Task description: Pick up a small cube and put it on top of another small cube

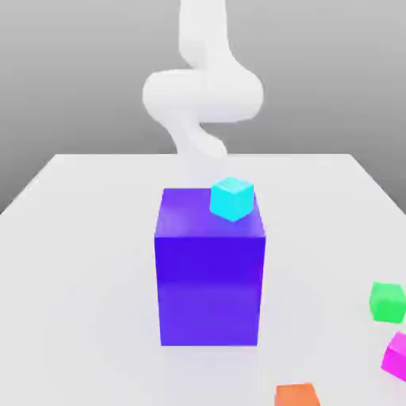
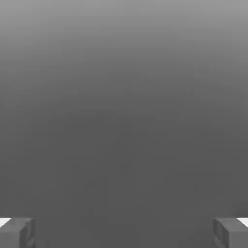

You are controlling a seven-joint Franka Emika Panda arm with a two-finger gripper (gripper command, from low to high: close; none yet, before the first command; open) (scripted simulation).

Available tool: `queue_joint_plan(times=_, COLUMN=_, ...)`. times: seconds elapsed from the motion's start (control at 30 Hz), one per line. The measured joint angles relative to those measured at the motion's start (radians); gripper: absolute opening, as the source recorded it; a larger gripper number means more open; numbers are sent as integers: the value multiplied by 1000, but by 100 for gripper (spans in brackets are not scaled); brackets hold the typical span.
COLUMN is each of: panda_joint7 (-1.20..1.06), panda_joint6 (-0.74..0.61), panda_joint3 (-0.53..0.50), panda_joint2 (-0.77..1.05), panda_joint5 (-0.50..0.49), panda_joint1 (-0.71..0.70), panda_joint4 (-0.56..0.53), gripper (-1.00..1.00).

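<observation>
With our tool [image 2: 124, 233] wide and empty, we judge we're pre-grasp, next needing to approach the small magenta-pink cube [image 1: 396, 357].

So in the exterior view the magenta cube [image 1: 396, 357] is chopped off by the right edge, and the orange cube [image 1: 296, 395] loses its lower part to the bottom edge. The arm [image 1: 203, 95] runs out of the top, and its lower end blends into the pale desk [image 1: 87, 262], so I can't make it out. The big purple-blue block [image 1: 209, 289] hides a patch of desk behind it.
</observation>
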Motion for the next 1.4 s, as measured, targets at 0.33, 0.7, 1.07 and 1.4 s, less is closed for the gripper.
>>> queue_joint_plan(times=0.33, panda_joint7=6, panda_joint6=102, panda_joint3=146, panda_joint2=367, panda_joint5=-91, panda_joint1=45, panda_joint4=5, gripper=0)
queue_joint_plan(times=0.7, panda_joint7=26, panda_joint6=210, panda_joint3=256, panda_joint2=768, panda_joint5=-209, panda_joint1=156, panda_joint4=11, gripper=0)
queue_joint_plan(times=1.07, panda_joint7=34, panda_joint6=357, panda_joint3=280, panda_joint2=1158, panda_joint5=-294, panda_joint1=284, panda_joint4=31, gripper=0)
queue_joint_plan(times=1.4, panda_joint7=66, panda_joint6=422, panda_joint3=231, panda_joint2=1247, panda_joint5=-340, panda_joint1=326, panda_joint4=52, gripper=-100)
